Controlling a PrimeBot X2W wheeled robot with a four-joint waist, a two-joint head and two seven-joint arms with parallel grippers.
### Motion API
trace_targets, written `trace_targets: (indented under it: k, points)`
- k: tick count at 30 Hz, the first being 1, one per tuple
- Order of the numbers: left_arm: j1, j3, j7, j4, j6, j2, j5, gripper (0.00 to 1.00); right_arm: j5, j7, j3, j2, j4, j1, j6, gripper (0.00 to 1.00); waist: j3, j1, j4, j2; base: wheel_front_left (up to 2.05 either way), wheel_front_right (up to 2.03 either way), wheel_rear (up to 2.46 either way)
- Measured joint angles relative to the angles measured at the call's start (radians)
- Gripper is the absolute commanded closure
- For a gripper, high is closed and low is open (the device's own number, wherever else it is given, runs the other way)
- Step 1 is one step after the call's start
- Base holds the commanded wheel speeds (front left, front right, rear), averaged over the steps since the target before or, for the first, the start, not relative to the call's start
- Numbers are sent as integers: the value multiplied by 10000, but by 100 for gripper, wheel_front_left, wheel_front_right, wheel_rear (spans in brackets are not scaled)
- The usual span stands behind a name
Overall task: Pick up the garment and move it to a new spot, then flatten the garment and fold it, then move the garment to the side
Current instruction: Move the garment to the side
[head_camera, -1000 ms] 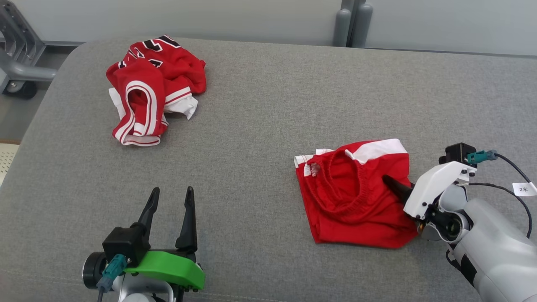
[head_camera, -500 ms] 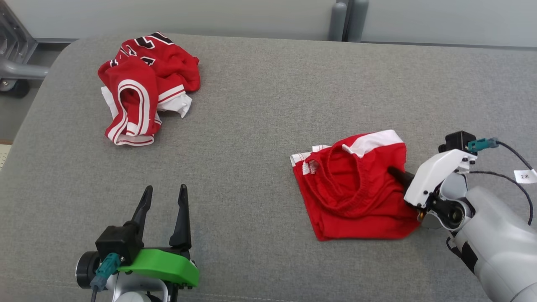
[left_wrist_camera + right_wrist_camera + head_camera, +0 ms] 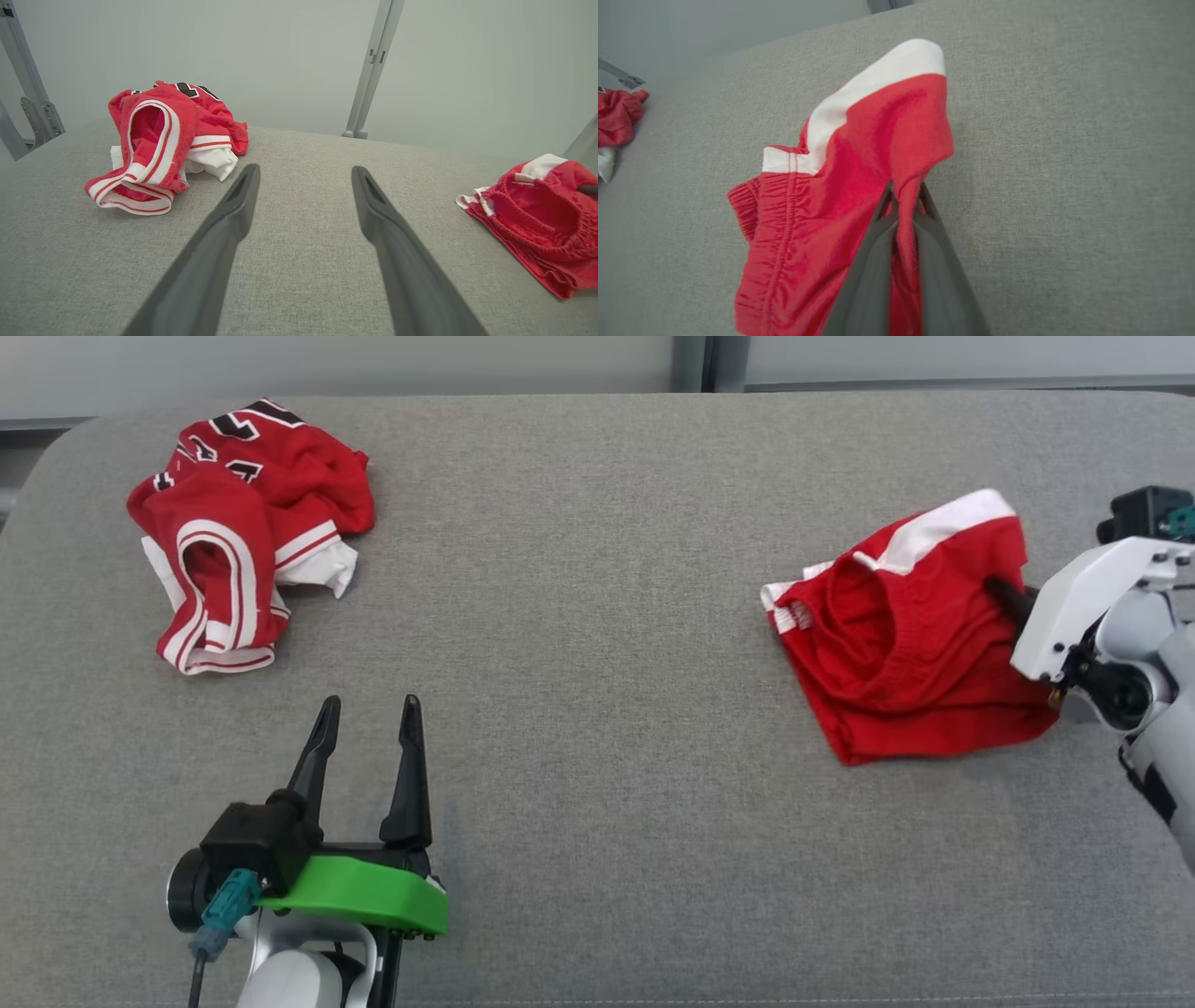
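The garment (image 3: pixel 906 644) is a pair of red shorts with a white band and an elastic waist, bunched at the right of the grey surface; it shows too in the left wrist view (image 3: pixel 537 219). My right gripper (image 3: pixel 903 193) is shut on a fold of the garment (image 3: pixel 859 163) near its right edge, cloth pinched between both fingers. From the head view, the right gripper (image 3: pixel 1004 593) reaches in from the right. Low at the left, my left gripper (image 3: pixel 366 714) stands open over bare fabric, its fingers (image 3: pixel 238 196) apart with nothing between them.
A crumpled red jersey (image 3: pixel 238 523) with white trim and black numerals lies at the back left, seen too in the left wrist view (image 3: pixel 163 140). The grey padded surface (image 3: pixel 579 663) stretches between the two garments. A grey wall and upright post (image 3: pixel 371 70) stand behind.
My right gripper has closed on the garment's fold and pulled it right and up the picture. The head camera has shifted too. The left gripper stays open but has moved a little.
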Motion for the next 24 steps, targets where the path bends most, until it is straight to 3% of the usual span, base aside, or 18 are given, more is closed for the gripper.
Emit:
trace_targets:
  k: [15,24]
  points:
    - [-519,-359,186,-715,0,0,267,0,-727,349,6,-1446,-6,-2031,2,100,1071,0,-644,0,0,0,0]
    - [-827,-468,495,-1080,0,182,644,0,-1141,332,52,-1707,272,-2688,-153,100,1911,0,-881,0,0,0,0]
